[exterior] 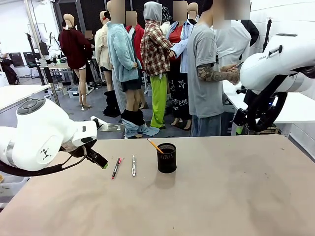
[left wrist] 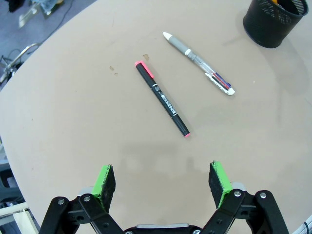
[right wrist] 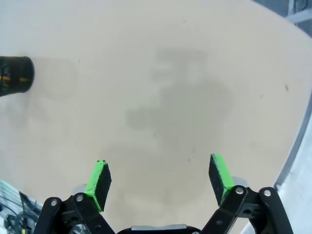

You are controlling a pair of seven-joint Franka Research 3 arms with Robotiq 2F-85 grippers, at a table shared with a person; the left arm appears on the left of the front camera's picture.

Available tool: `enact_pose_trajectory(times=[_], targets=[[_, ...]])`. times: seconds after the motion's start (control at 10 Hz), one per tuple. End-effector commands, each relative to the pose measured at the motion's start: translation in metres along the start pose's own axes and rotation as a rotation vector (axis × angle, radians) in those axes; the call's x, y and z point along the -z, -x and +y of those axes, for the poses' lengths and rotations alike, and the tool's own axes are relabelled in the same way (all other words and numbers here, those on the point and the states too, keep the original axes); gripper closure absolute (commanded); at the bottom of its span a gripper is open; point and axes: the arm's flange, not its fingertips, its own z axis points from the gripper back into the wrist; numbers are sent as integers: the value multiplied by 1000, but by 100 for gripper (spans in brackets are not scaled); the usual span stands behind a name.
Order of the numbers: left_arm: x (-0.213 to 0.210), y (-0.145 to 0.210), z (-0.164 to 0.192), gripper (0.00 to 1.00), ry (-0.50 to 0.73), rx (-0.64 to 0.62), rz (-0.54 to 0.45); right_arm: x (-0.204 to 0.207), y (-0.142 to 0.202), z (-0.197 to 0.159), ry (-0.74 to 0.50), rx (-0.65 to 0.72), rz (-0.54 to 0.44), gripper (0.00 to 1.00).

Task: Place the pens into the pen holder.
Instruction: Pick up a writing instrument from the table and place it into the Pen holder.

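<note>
**A:** Where do the pens stand?

**B:** The orange pencil (exterior: 155, 145) stands in the black mesh pen holder (exterior: 167, 158), at the centre of the front view. The black pen with the pink cap (left wrist: 162, 99) and the silver-white pen (left wrist: 200, 63) lie flat on the table (exterior: 221, 196), left of the holder. They are side by side, not touching.

**A:** And the grippers?

**B:** The left gripper (left wrist: 162, 180) has its pads spread and empty, hovering near the black pen. The right gripper (right wrist: 158, 178) is also spread and empty, over bare table.

**A:** Which step is in hand?

**B:** Probably the second pick. The next move calls for turning the left wrist square to the black pen's shaft, lowering astride it, then closing.
</note>
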Motion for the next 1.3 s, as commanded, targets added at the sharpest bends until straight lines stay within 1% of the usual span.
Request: enact_pose_trajectory(times=[0.0,0.1,0.2,0.4,0.6,0.9,1.1,1.2], targets=[[9,-24,-9,0,-76,-65,72,-5,-2,4,-1,-24,-23,0],[15,-42,-11,0,-125,-92,122,-5,-2,4,-1,-24,-23,0],[23,-62,-13,0,-115,-119,168,-5,-2,4,-1,-24,-23,0],[40,-90,-22,0,-87,-127,206,-5,-2,4,-1,-24,-23,0],[73,-110,-19,0,-67,-166,276,-5,-2,4,-1,-24,-23,0],[105,-121,-6,0,-45,-227,384,-5,-2,4,-1,-24,-23,0],[121,-122,7,0,23,-280,422,-5,-2,4,-1,-24,-23,0],[126,-122,13,0,33,-303,432,-5,-2,4,-1,-24,-23,0]])
